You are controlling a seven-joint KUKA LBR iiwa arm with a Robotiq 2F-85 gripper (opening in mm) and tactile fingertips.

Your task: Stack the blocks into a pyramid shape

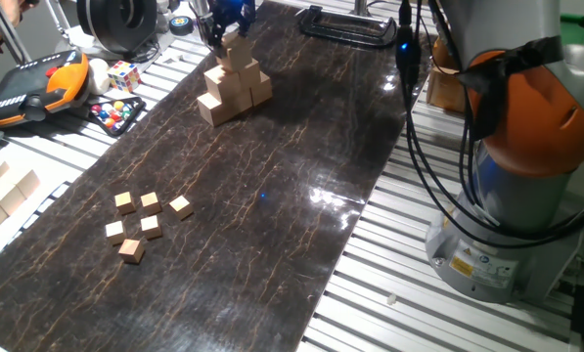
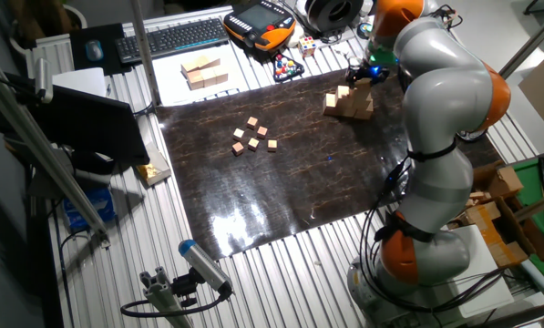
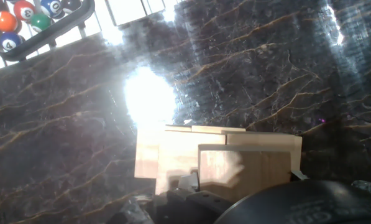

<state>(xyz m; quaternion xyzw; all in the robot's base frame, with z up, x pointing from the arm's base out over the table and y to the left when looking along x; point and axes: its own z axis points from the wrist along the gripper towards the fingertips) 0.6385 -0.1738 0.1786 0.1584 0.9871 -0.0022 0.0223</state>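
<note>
Six small cubes [image 1: 145, 224] are seen at left-front of the dark mat [image 1: 272, 196], well apart from the work. Further right & back, the blocks [image 1: 235, 86] are stacked as a pyramid, w/ the top block [image 1: 235, 45] right at the gripper [image 1: 225, 29]. The jaws are closed on it. The blocks are judged light, rigid, smooth-faced wood; best taken across two opposite flat sides, mid-height.
</note>
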